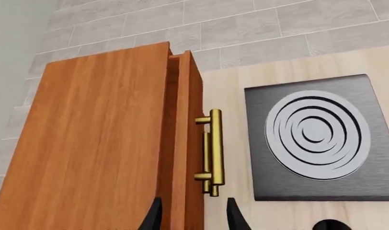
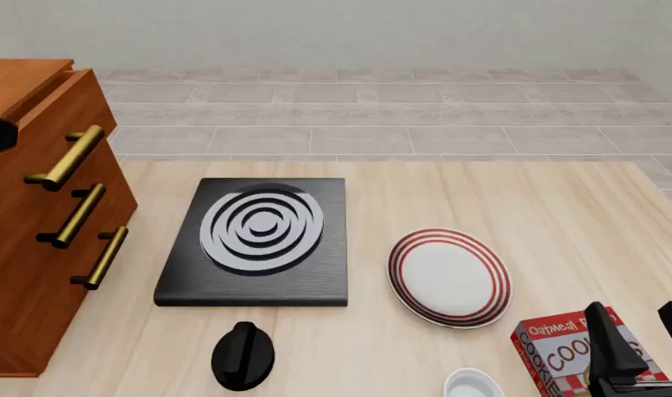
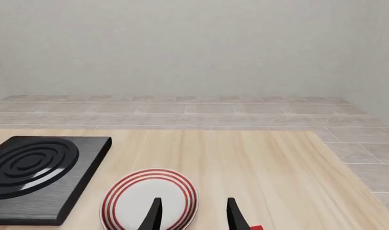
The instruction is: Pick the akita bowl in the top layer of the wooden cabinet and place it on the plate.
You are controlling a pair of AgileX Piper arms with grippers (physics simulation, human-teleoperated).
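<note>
L gripper [image 1: 189, 215], jaws apart, hangs just over the wooden cabinet [image 1: 105, 143], top drawer handle [image 1: 212, 151] near its tips. R gripper [image 3: 192, 214], also parted, sits to the right of plate [image 3: 150, 199].

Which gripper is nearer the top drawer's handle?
Left. The left gripper hovers just short of the top drawer's handle; the right gripper sits across the table by the plate.

A simulated kitchen is showing here. A black stove [image 2: 259, 244] with white spiral rings is sitting mid-tabletop, its knob [image 2: 244, 356] lying near the front edge. A red-ringed plate [image 2: 448, 276] is lying just beside the stove, and an oatmeal cookie box [image 2: 563, 351] is resting at the front right corner. A wooden cabinet [image 2: 32, 248] is standing at the left edge, and grey tiling is running beyond the table [image 2: 535, 198].
</note>
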